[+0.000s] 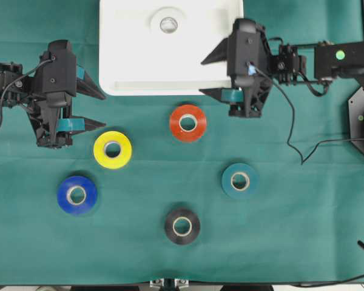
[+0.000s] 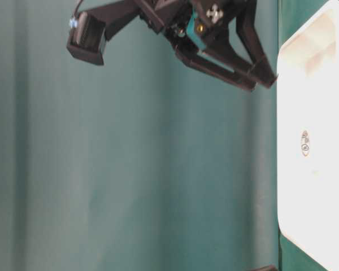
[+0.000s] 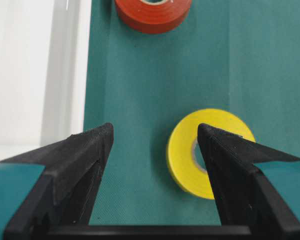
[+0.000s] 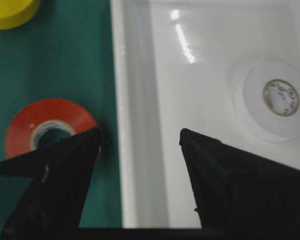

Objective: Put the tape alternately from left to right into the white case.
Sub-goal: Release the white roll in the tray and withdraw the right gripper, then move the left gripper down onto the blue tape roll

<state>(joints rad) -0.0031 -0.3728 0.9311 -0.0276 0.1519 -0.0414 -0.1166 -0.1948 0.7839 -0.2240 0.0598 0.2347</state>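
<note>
Lying flat near the white case (image 1: 127, 79), five rolls looked light, stiff and smooth; the white roll (image 1: 168, 24) sat inside. Both the left gripper (image 1: 92, 108) and right gripper (image 1: 211, 76) stood spread, empty; pinching a ring's wall seemed best.

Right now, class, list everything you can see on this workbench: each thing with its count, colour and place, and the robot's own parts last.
white case: one, white, top middle of the cloth.
white tape: one, white, lying inside the case.
red tape: one, red, just below the case.
yellow tape: one, yellow, left of the red roll.
blue tape: one, blue, lower left.
teal tape: one, teal, right of centre.
black tape: one, black, bottom centre.
table cloth: one, green, under everything.
left claw: one, black, open, beside the yellow roll.
right claw: one, black, open, empty, over the case's right edge.
</note>
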